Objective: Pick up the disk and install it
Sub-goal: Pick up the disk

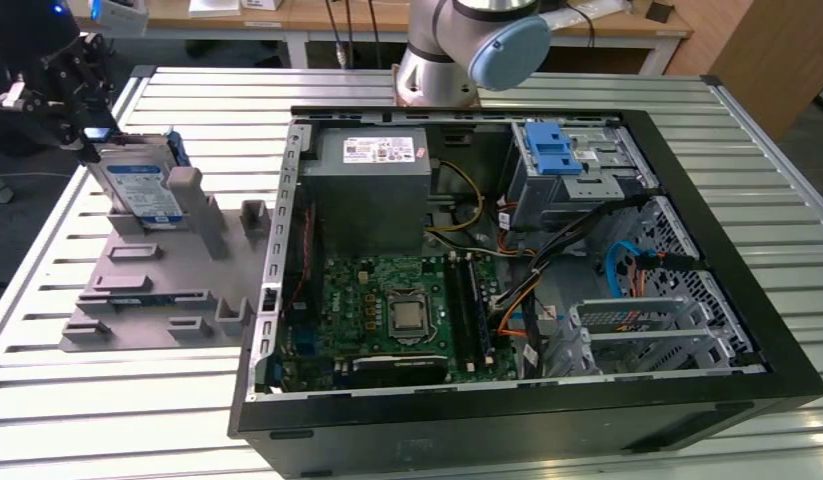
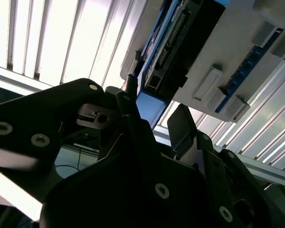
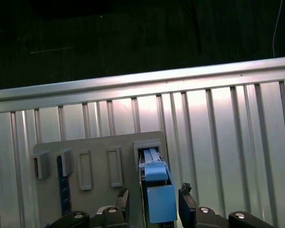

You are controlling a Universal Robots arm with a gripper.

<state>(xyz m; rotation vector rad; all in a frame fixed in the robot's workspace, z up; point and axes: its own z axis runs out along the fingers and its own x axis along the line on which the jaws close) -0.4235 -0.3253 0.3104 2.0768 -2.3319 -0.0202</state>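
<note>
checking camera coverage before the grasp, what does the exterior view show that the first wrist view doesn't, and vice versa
Extra in the exterior view: the open computer case, its motherboard and grey power-supply box, beside the fixture. Extra in the first wrist view: the tool's fingers flanking the disk's blue top edge, a gap on each side. Both: the disk standing in the grey fixture on the slatted table.

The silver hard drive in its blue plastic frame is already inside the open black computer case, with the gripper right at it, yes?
Not inside. The exterior view shows the silver disk standing in the grey plastic holder beside the black computer case, with the gripper at it.
</note>
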